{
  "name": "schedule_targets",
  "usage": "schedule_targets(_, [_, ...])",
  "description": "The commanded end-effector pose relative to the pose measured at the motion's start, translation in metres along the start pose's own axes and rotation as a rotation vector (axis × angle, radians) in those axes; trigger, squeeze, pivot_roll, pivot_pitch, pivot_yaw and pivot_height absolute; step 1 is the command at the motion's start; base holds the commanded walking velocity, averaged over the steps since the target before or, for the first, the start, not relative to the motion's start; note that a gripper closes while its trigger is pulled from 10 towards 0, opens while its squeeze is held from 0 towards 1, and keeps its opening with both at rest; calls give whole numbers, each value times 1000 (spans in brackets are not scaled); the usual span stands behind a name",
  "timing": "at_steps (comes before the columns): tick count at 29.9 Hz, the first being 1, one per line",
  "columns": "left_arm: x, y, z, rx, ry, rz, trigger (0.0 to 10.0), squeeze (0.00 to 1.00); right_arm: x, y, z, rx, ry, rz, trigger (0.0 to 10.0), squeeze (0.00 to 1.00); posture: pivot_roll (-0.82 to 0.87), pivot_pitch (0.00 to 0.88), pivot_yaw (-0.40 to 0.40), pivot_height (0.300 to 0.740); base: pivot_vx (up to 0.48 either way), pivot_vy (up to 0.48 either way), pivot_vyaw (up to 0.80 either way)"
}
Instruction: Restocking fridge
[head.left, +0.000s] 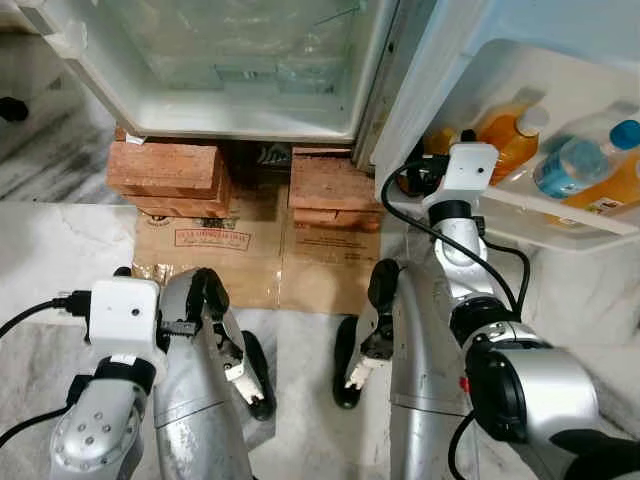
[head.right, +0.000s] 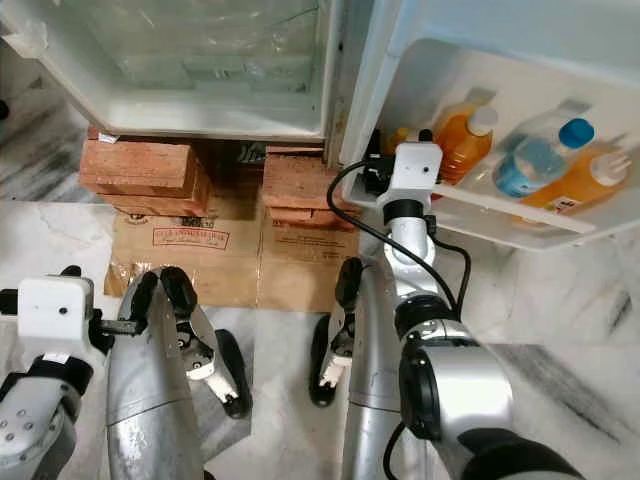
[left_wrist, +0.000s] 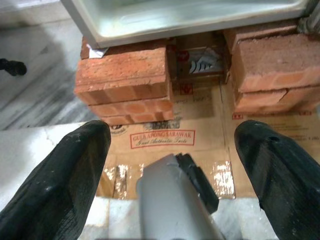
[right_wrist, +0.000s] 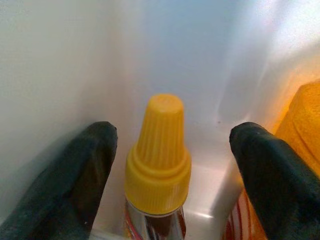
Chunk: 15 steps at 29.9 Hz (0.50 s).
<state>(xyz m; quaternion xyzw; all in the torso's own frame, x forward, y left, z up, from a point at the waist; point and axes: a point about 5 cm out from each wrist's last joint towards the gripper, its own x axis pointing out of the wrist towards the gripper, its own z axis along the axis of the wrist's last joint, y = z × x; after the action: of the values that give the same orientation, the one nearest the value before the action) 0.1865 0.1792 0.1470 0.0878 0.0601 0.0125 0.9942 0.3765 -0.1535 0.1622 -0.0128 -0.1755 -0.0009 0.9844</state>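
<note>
Marble floor runs under my feet, with flattened cardboard (head.left: 255, 250) laid in front of the fridge (head.left: 220, 70), whose body sits raised on 2 stacks of bricks (head.left: 165, 172). On my left, the left gripper (left_wrist: 172, 150) hangs low and idle over that cardboard, jaws spread wide and holding nothing. Moving right, my right arm reaches up into the door shelf (head.left: 520, 205) of the open fridge door. There the right gripper (right_wrist: 172, 165) has its fingers (right_wrist: 65, 185) released, 1 on each side of the yellow-capped bottle (right_wrist: 157, 150) without touching it. That bottle stands upright at the shelf's left end, long axis vertical, cap pointing up in my wrist camera's view. Further right on the shelf lean 2 orange drink bottles (head.left: 510, 135) and a blue-capped bottle (head.left: 590, 150).

I judge the small bottle light and rigid, but its ribbed, tapered cap would slip between the pads; the shiny body below the cap collar is the better place to grip, should it need moving.
</note>
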Motion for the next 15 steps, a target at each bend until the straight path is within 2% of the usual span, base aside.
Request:
schedule_targets(1, [0,0,-9,-4,32,10,10000,0,4,5,8,16,-39,68,10000,1000,252,428,-40,463,0,0,0])
schedule_targets(11, [20,-4,-9,-31,-16,30,10000,0,-7,-15,11,-42,-94,178,10000,1000,171,333,-86,463,0,0,0])
schedule_targets(15, [29,-4,-10,-37,-38,40,10000,0,-10,-18,14,-35,-108,223,10000,1000,155,299,-98,463,0,0,0])
